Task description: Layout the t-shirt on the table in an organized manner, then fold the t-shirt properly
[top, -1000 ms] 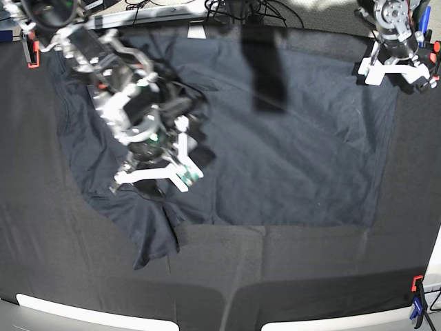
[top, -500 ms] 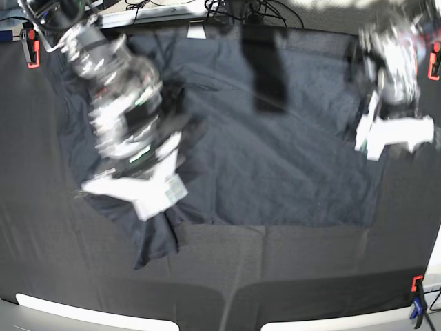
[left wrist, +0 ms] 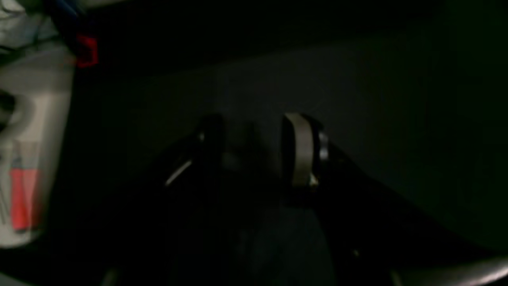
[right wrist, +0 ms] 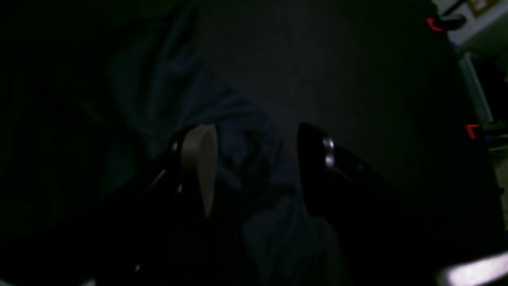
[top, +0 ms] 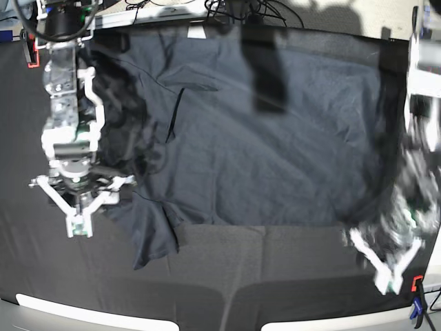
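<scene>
While the t-shirt (top: 262, 145) lay spread, wrinkled, across the black tabletop (top: 289, 276), both arms hung over its outer edges.

Right pincer (top: 79, 207): fingers spread, nothing between them; t-shirt's rumpled sleeve just beside and beneath it; wrist view showed bunched blue-grey cloth under the gap.

Left pincer (top: 386, 265): blurred, fingers apart, empty; t-shirt's hem corner just beside it; bare tabletop below.

Red clamp (top: 416, 283): near the left pincer, at the tabletop's edge.
</scene>
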`<state>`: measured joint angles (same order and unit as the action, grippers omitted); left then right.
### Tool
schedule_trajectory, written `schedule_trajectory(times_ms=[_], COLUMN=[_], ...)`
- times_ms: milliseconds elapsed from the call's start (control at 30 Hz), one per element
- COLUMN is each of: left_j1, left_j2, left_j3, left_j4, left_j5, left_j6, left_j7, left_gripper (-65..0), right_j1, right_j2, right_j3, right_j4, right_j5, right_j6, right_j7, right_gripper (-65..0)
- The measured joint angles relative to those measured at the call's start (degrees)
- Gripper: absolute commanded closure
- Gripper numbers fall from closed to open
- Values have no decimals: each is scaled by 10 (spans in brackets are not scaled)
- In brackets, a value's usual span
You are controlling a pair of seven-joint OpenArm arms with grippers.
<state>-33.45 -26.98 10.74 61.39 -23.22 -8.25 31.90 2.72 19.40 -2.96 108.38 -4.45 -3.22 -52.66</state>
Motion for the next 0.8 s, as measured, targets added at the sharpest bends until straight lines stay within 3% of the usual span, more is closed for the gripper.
schedule_trajectory(times_ms=[133, 267, 333, 467, 800], left_j1=[-97, -155, -161, -141, -77], left_j2=[6, -1, -3, 0, 13], left_j3=[-35, -46, -47, -47, -48], left_j4=[-219, -405, -468, -518, -515], left_j5=[-66, -65, -65, -68, -102], left_j6=[-74, -144, -155, -176, -209], left_j7=[-25, -94, -128, -161, -198], left_gripper=[-224, -224, -224, -224, -224], right_j1=[-9, -11, -11, -11, -11], right_j2=[-5, -5, -5, -5, -5], right_j3=[1, 0, 0, 0, 1], right_j4=[0, 0, 0, 0, 0], right_j5=[-2, -2, -2, -2, -2], right_j6=[4, 5, 5, 5, 7], right_j7=[-4, -15, -17, -25, -29], right_gripper=[-318, -318, -318, -318, -318])
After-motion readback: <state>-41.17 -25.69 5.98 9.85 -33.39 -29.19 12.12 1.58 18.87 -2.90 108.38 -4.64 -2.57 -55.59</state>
